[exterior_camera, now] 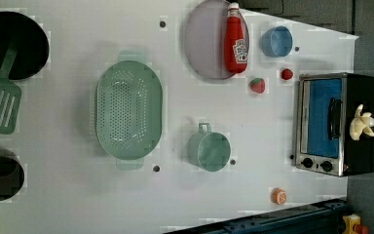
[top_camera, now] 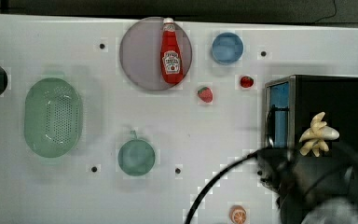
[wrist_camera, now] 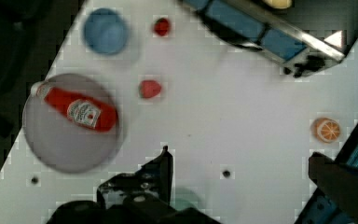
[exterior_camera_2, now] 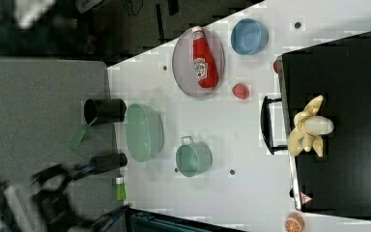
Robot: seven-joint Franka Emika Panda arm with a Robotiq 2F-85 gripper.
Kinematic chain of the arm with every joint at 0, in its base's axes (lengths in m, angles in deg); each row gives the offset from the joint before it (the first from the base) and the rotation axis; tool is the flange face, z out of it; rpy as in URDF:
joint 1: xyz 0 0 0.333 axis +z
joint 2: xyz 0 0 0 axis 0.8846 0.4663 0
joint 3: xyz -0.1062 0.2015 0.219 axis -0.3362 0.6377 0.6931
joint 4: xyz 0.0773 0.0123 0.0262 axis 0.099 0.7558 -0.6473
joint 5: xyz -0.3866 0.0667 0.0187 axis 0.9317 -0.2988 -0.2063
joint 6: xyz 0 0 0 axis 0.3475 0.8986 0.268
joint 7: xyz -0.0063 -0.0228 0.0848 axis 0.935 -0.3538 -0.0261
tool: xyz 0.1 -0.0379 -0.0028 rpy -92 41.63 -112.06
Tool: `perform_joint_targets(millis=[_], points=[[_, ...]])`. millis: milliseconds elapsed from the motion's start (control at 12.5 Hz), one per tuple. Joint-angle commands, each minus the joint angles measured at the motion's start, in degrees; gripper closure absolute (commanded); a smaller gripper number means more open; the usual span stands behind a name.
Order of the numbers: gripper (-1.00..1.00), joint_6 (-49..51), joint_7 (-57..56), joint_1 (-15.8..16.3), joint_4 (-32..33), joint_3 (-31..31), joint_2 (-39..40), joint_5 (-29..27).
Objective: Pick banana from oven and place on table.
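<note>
The robot's gripper [top_camera: 284, 172] appears in the top view as a dark, blurred mass at the lower right, over the near corner of the oven [top_camera: 340, 93]. It is wide open, and nothing is seen held in it. A black cable [top_camera: 214, 183] curves away from it toward the top view's bottom edge.

Closest to the gripper is the banana [top_camera: 318, 134], just beside it toward the top view's upper right. The banana is pale cream-yellow and half peeled, with peel strips splayed out. It lies on the oven's black top, near the front edge above the door handle, not inside the oven.

The oven stands on the white table [top_camera: 51, 37], its bluish glass door closed. In the left view two black knobs sit beside the door.

A little away from the gripper, toward the top view's lower left, a round orange slice [top_camera: 238, 215] lies on the table.

Farther off, past the oven's front, lie a strawberry [top_camera: 205, 94] and a small red fruit [top_camera: 246, 81], with a blue bowl [top_camera: 227, 48] beyond them.

A ketchup bottle [top_camera: 171, 51] lies on a grey plate [top_camera: 140, 56]. A green cup [top_camera: 136, 157] stands mid-table. Well apart from the gripper, farthest of these, sits a green colander [top_camera: 52, 116].
</note>
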Motion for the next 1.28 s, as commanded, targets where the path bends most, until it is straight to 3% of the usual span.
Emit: perform_joint_targets(millis=[80,640,1120,1280], points=[[-1.0,-5.38,-7.65,-0.07,4.29,-5.96,8.52,-0.65],[-1.0,-22.63,-26.71,-0.19,4.22,-17.33,22.35,-0.71],[-1.0,-32.69,-27.71,-0.49,4.41,-21.11,32.66,-1.33],[-1.0,-35.58,-27.72,-0.7,4.54,-21.62,35.4,-4.45]])
